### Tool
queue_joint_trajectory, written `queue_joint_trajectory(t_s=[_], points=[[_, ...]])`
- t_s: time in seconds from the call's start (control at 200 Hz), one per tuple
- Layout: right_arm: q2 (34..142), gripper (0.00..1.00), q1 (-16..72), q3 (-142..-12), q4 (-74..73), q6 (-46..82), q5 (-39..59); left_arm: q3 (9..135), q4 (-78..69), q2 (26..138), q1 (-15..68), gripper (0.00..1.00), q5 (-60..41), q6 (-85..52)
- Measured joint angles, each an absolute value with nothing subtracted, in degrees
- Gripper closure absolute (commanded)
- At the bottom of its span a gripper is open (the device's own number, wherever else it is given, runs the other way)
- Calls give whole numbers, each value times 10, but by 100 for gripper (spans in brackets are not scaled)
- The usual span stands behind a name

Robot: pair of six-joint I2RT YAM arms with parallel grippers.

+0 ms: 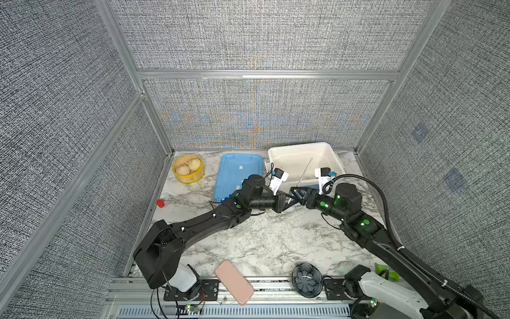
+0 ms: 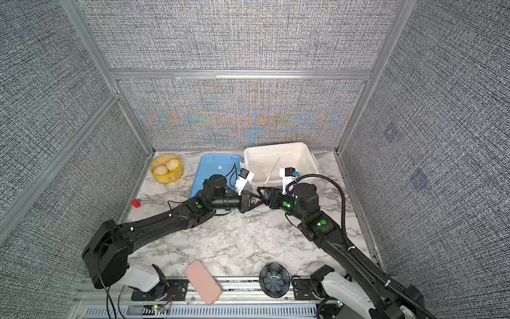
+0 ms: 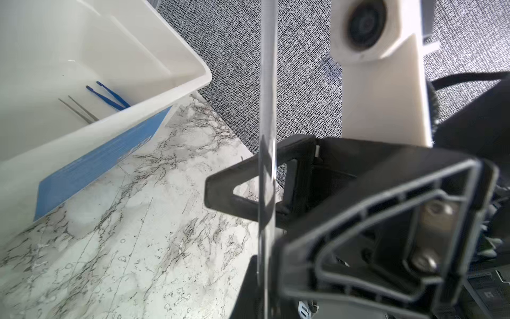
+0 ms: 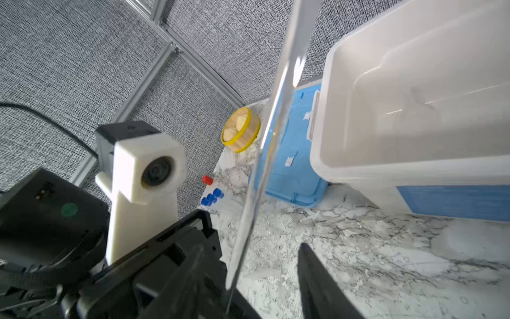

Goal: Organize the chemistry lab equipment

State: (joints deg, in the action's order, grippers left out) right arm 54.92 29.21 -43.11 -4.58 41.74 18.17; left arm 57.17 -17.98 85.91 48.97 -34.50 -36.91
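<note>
Left claw (image 1: 288, 200) is shut tight on the low end of the stick (image 1: 306, 169), which points up and leans over the front edge of the bin (image 1: 292, 160). Right claw (image 1: 295, 192) is right beside it, jaws apart around the stick.

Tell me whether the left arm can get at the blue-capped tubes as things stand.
Probably not yet. The left gripper is shut on the long stick, and the tubes lie by the blue lid's near corner, under that arm's own wrist. It would likely have to hand off the stick first.
</note>
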Motion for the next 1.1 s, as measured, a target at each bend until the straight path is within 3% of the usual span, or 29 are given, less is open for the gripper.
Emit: queue_joint_trajectory(t_s=[0.075, 0.235, 0.34, 0.4, 0.455, 0.52, 0.815, 0.955, 1.1], points=[[557, 79, 285, -437, -60, 421, 198, 570, -182, 858, 490, 100, -344, -365], [577, 100, 281, -453, -79, 429, 225, 568, -198, 862, 490, 100, -335, -364], [592, 100, 280, -460, -86, 427, 229, 569, -205, 868, 489, 96, -331, -365], [598, 100, 278, -464, -88, 427, 232, 571, -207, 870, 489, 81, -327, -370], [603, 100, 275, -469, -88, 429, 241, 571, -209, 870, 488, 60, -325, -368], [609, 100, 270, -480, -94, 426, 255, 571, -206, 870, 490, 49, -325, -369], [686, 100, 213, -632, 29, 303, 267, 562, -159, 829, 486, 39, -293, -337], [783, 100, 203, -764, 168, 199, 197, 554, -122, 792, 482, 36, -260, -308], [896, 100, 193, -878, 299, 121, 118, 538, -76, 740, 475, 22, -196, -283]])
